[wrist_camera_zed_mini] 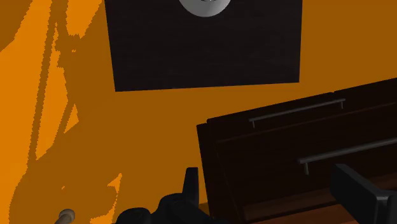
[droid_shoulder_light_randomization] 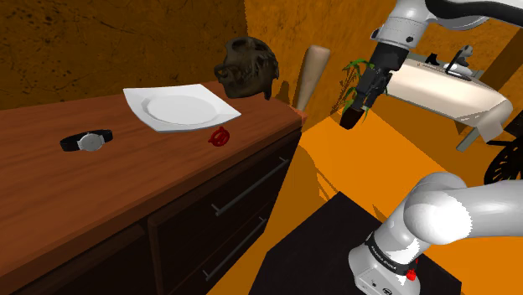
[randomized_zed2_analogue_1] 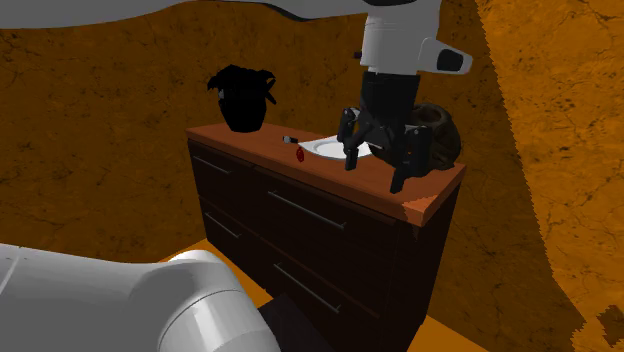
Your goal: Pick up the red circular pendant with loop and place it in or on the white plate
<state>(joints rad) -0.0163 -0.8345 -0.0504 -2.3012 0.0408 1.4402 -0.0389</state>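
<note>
Currently the black gripper (droid_shoulder_light_randomization: pixel 354 113) hangs off the dresser's (droid_shoulder_light_randomization: pixel 50 193) end, fingers apart and empty, while the red pendant (droid_shoulder_light_randomization: pixel 219 138) lies on the wood, just beside the white plate (droid_shoulder_light_randomization: pixel 180 109) — at its five o'clock in the shoulder view.

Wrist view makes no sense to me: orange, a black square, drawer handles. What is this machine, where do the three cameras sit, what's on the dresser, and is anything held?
It is one white arm on a black box stand, ending in a black two-finger gripper. The shoulder view looks from beside the stand over a brown dresser. The second exterior view faces the dresser's drawer side. The wrist view rides on the hand and looks along the gripper: orange floor, the stand and the drawer fronts, with the two fingers standing apart. On the dresser lie a white plate, a small red pendant beside its near corner, a wristwatch and a dark lumpy object. The gripper is open and holds nothing. It hangs over the floor off the dresser's end.
</note>
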